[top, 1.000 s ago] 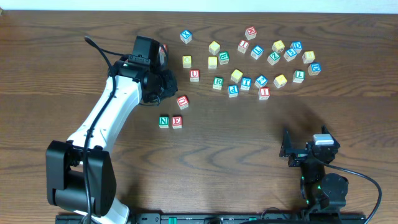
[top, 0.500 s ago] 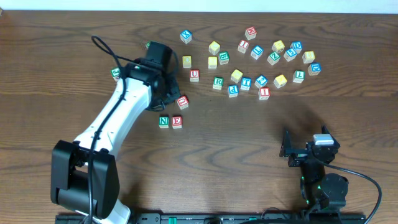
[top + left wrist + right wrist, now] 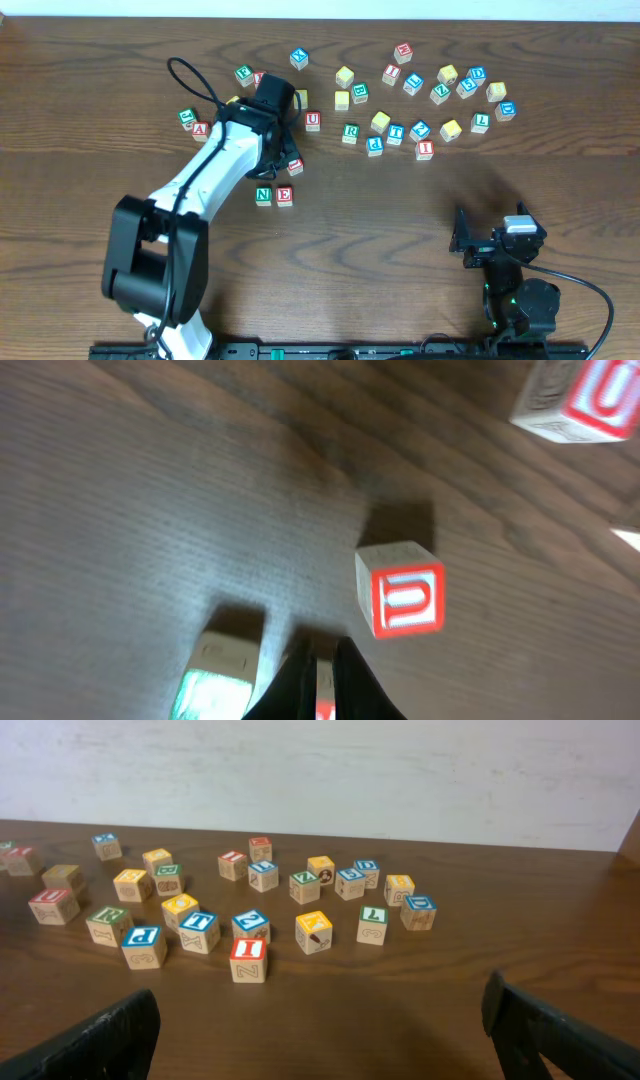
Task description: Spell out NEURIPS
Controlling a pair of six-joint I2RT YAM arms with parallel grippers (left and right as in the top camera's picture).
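Right of the E cube [image 3: 285, 196] the table [image 3: 400, 220] lies bare across toward the right arm [image 3: 515, 290], so a gripper could pass there freely. The N cube [image 3: 263, 196] sits just beside E's left face and closes that flank. Just behind E the left arm [image 3: 215, 165] slants over the wood with a red cube [image 3: 295, 166] at its edge, and farther back to E's right a crowd of cubes [image 3: 396, 132] leaves only narrow gaps.

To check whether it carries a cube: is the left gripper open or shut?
Shut. In the left wrist view, the left gripper has its tips pressed together, nothing between; a red U cube lies free beside it.
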